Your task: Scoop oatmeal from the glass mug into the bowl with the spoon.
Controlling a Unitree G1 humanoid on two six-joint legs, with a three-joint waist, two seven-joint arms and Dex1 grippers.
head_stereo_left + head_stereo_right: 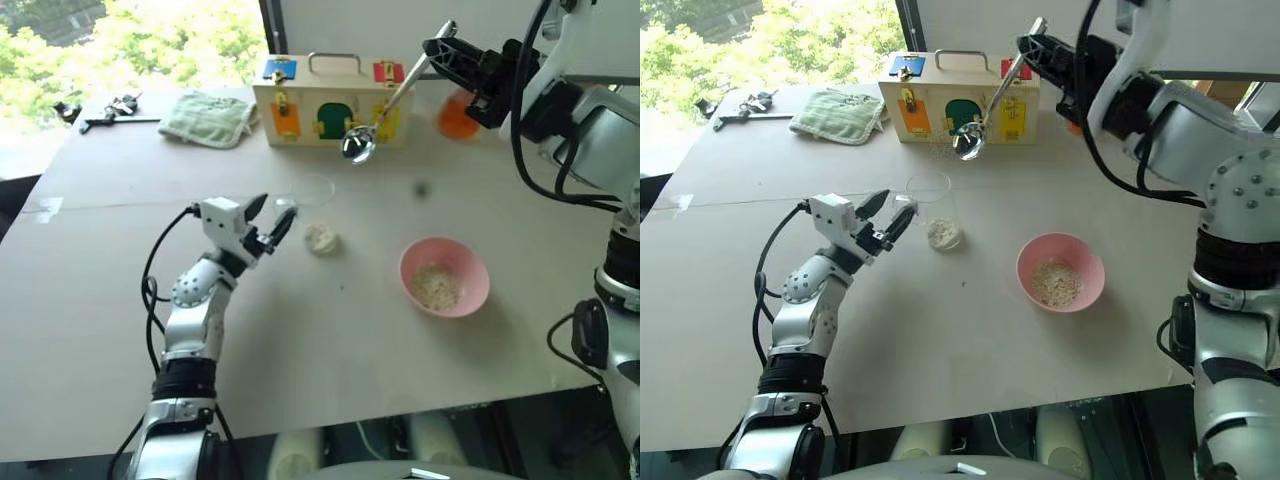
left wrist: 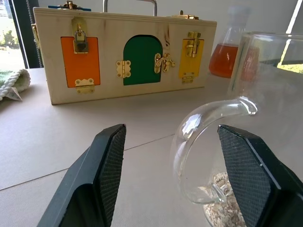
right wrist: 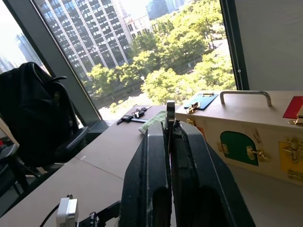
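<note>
Left gripper [image 1: 885, 218] nearest the head camera, at about 10 o'clock over the table [image 1: 940, 340], jaws spread. Its fingers [image 2: 106, 165] straddle the handle of the glass mug [image 1: 932, 207] without touching it, seen from the left wrist. Oatmeal [image 1: 943, 233] lies in the mug bottom. Pink bowl [image 1: 1061, 272] at 4 o'clock from the mug, well apart, holding more oats. Right gripper [image 1: 447, 52] raised at 1 o'clock, clamped on the spoon [image 1: 385, 105] handle; the spoon hangs tilted, its bowl lowest, in front of the wooden latch box [image 1: 328, 100]. Flask of orange liquid [image 1: 456, 118] beside the box. Green cloth [image 1: 208, 118] at 11 o'clock.
</note>
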